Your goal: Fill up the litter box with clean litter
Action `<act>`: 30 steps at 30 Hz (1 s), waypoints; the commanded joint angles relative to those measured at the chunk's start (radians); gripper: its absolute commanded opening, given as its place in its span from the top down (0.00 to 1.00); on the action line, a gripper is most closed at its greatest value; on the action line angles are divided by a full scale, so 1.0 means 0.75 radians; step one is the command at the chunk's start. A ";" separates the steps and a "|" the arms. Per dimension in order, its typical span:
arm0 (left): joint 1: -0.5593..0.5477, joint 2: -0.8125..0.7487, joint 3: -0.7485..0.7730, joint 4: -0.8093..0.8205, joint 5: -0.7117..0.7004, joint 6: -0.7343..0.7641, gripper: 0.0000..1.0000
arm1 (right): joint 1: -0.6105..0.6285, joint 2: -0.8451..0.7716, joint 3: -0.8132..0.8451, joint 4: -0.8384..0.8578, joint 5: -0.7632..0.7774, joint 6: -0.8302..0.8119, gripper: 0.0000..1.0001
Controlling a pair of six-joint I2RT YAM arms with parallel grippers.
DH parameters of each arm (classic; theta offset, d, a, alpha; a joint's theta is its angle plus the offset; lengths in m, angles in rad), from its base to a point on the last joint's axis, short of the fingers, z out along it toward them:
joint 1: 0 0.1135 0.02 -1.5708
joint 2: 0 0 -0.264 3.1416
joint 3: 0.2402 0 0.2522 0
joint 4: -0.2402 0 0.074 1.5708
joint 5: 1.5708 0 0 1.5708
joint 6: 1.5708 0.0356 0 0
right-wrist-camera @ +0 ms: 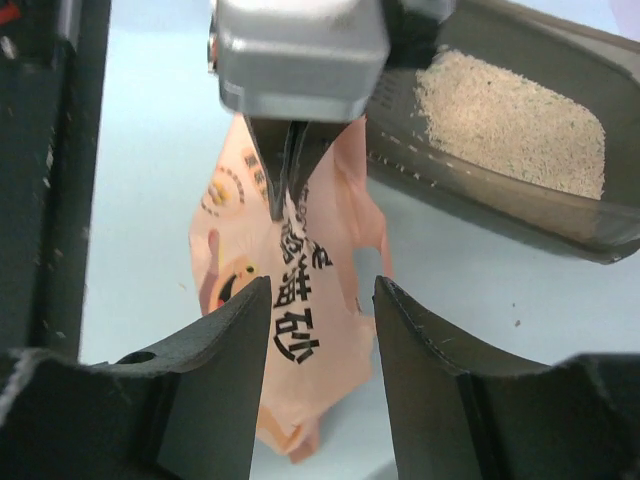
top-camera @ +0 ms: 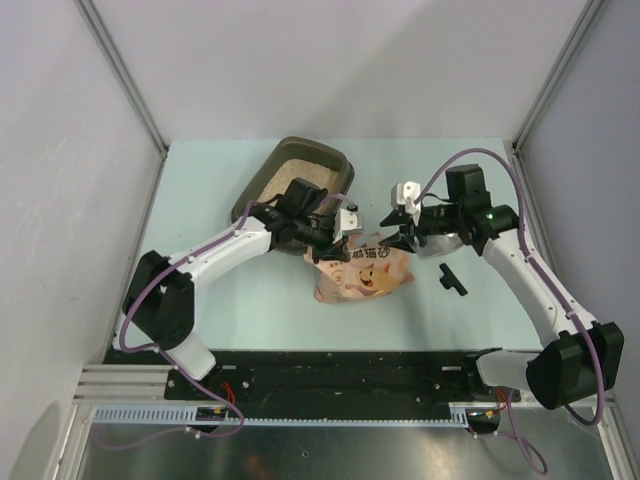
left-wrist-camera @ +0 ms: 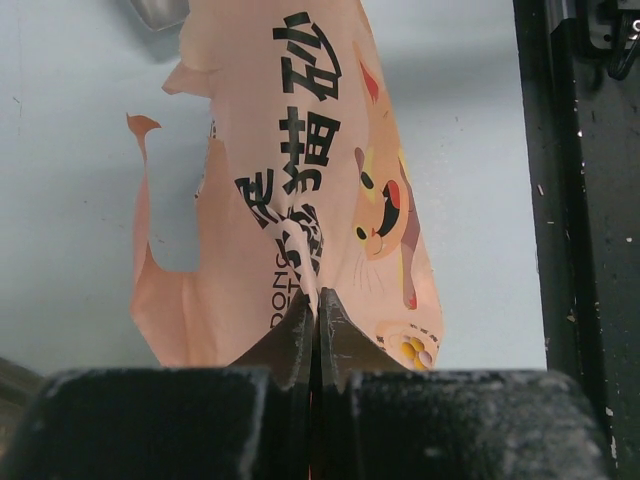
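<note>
The litter box (top-camera: 310,146) sits at the far left of the surface (top-camera: 260,310), with a patch of clean litter (right-wrist-camera: 505,120) already lying in it. Just off its near right corner, your left hand (left-wrist-camera: 318,300) is clenched on a thin fold of the pink bag (top-camera: 362,275). The bag droops onto the surface beside the box, not over it. Your right hand (right-wrist-camera: 322,290) is open, grasping nothing, and faces the bag from the right. On so narrow a pinch the fold may slip, and tilting the bag here would likely spill grains outside the box.
</note>
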 commanded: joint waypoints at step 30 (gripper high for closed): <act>0.036 -0.039 0.072 -0.052 0.202 -0.026 1.00 | 0.141 0.217 -0.121 -0.048 0.166 -0.554 0.50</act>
